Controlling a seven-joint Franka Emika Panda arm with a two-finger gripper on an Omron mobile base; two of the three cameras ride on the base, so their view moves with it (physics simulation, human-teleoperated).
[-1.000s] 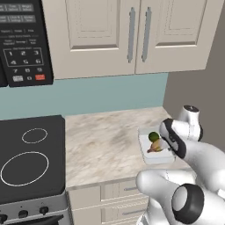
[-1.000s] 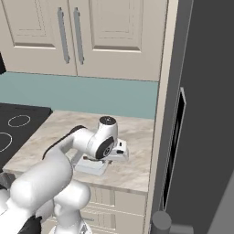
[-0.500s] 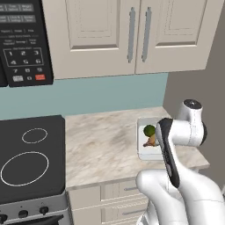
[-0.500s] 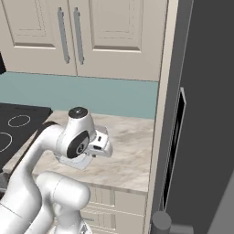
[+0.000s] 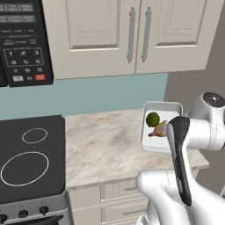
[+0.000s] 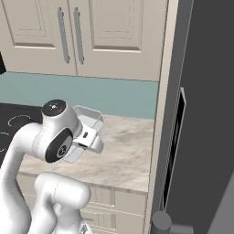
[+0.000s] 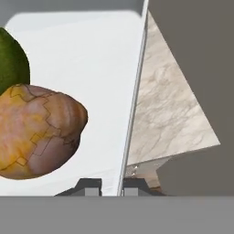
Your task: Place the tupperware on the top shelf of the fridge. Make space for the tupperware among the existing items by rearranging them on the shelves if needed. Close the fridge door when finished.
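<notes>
A: Report the left base view, starting at the left edge.

B: Upper left: black microwave [image 5: 22,41]. Lower left: black cooktop [image 5: 30,158]. Centre: marble counter [image 5: 105,145], with cream wall cabinets [image 5: 127,33] above it. Right of centre: the tupperware [image 5: 169,110], tilted and lifted clear of the counter, carrying a green fruit [image 5: 153,118] and a brown drumstick [image 5: 159,128]. The white arm crosses in front of its right side.

A: Right base view?

B: Left of centre: the tupperware [image 6: 89,119] shows just behind the arm's wrist, above the counter [image 6: 123,146]. Right half: the fridge [image 6: 205,114], a tall grey body with its black display panel [image 6: 176,132] along the near edge.

A: State of the gripper?

B: Hand view, bottom centre: the gripper [image 7: 112,187] stands with one finger on each side of the tray's side wall, pinching that wall between them. The drumstick [image 7: 39,130] lies at the left of the frame inside the tray, the fruit [image 7: 11,61] at the upper left. The counter [image 7: 164,114] shows to the right of the wall, lower down.
</notes>
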